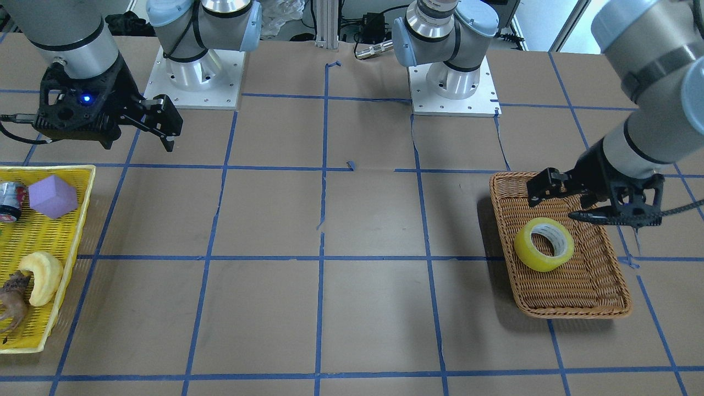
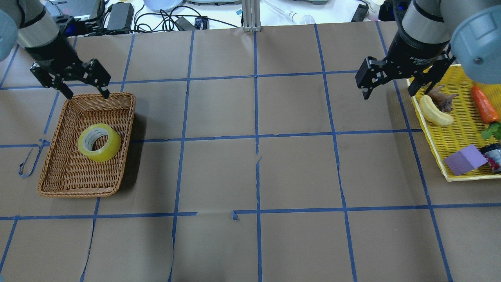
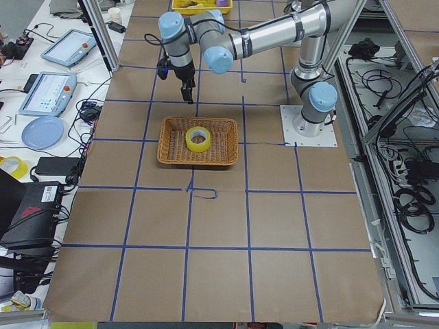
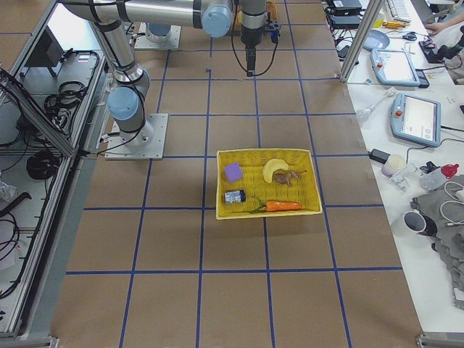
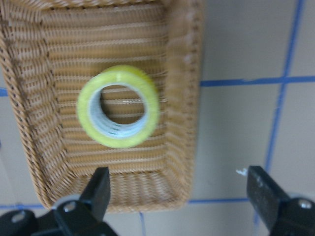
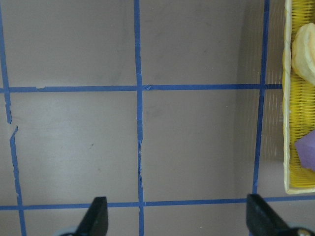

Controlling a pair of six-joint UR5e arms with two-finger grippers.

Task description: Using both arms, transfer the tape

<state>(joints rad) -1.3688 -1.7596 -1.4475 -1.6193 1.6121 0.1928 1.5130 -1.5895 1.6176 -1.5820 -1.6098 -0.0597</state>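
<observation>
1. Tape (image 2: 99, 142) lay in the middle of the wicker basket (image 2: 54, 178) on the robot's left side of the counter (image 2: 254, 168). Its core hole faced mostly up and the roll sat slightly tilted. Nothing touched it.
2. Left gripper (image 2: 88, 93) hung above the basket's far rim, short of the tape. Fingers were wide apart and empty. In the wrist view the roll showed ahead of the fingertips, not between them.
3. Right gripper (image 2: 388, 93) hovered over bare counter, just beside the yellow tray (image 2: 434, 147) and well apart from the tape. Fingers were spread and held nothing.
4. Handling, judged: the roll looked stiff and fairly light. The wound outer face was probably smooth, so a squeeze across the full width might slip.
5. Best hold, judged: pinch the ring wall, one finger down the core and one outside. That would leave the opposite wall free for the right gripper at the handover.
6. Risks, judged: the tilt could let the roll rock under a finger, and the basket weave might catch a fingertip.
</observation>
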